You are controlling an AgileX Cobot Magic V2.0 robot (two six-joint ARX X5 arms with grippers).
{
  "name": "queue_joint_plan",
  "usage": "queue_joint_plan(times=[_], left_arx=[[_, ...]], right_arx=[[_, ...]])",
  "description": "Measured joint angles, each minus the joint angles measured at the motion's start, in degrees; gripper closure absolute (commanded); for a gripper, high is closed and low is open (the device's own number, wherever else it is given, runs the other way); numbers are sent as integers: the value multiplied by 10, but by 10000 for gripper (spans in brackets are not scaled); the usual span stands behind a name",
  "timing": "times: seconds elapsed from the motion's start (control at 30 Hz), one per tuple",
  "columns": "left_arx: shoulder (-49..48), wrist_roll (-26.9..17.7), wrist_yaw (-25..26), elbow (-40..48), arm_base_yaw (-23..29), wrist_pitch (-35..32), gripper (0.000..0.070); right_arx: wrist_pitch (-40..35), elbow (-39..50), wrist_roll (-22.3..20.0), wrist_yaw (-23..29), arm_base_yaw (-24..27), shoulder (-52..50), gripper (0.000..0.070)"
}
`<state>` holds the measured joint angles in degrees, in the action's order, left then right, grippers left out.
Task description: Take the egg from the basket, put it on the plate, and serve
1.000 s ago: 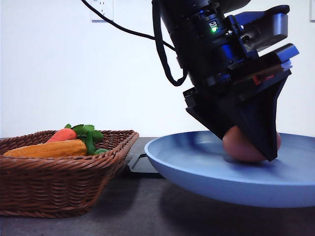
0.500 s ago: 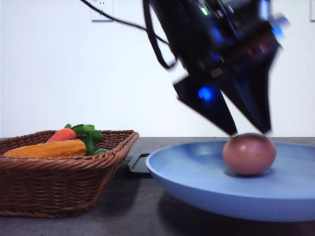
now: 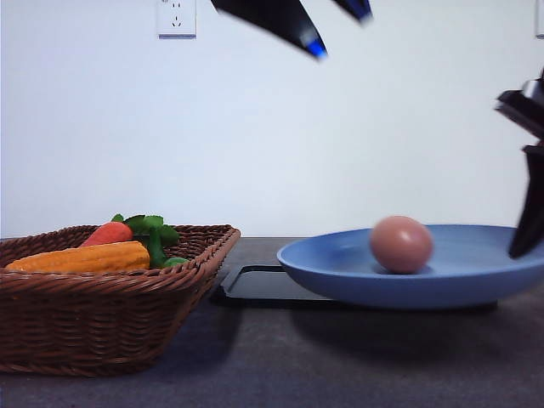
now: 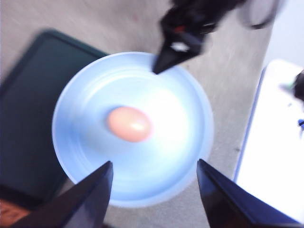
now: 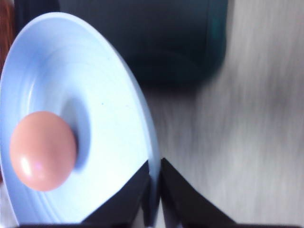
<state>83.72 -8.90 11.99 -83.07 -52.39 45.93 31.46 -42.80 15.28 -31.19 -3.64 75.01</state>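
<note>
At the right edge of the front view, the right gripper (image 3: 529, 178) meets the rim of the plate (image 3: 340, 280). In the right wrist view its dark fingers (image 5: 178, 199) sit pressed almost together on the plate's thin edge, one on each face, so it is pinching the rim (image 5: 153, 190). The egg (image 3: 401, 244) rests on the plate near its centre, apart from that grip and toward the frame's left of it. In the left wrist view, looking down, the egg (image 4: 129, 124) shows as an oval with its long axis roughly across the frame.

The left gripper (image 3: 327, 25) hangs at the top of the front view, well above the plate, blurred. Its fingers (image 4: 90, 197) in the left wrist view are spread wide and hold nothing.

The plate lies partly over a flat dark tray (image 3: 255, 285), and the wicker basket (image 3: 102, 323) at lower left holds a carrot (image 3: 109, 232), a corn cob (image 3: 81, 257) and green leaves (image 3: 153, 229).

The transfer looks done, and serving remains. That move hinges on one fact: the egg lies loose, inward from the pinched rim, so the right arm, already at the plate, should carry it level, or the egg will likely roll.
</note>
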Motion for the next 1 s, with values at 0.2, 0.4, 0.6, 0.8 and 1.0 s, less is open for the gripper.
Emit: queue_joint_plan(times=[0.2, 0.4, 0.6, 0.8, 1.0], left_arx=[[-62, 9, 0, 0, 40, 36, 342], [-106, 14, 0, 0, 102, 62, 343], [-154, 15, 0, 0, 175, 80, 344], [-213, 15, -1, 28, 250, 81, 347], [-280, 16, -1, 92, 310, 59, 380]], right_arx=[[-12, -90, -5, -9, 5, 92, 700], [-19, -158, -5, -12, 6, 178, 700], [-29, -206, -5, -12, 6, 242, 700], [-38, -236, -5, -11, 6, 282, 700], [-48, -237, -5, -12, 7, 286, 700]])
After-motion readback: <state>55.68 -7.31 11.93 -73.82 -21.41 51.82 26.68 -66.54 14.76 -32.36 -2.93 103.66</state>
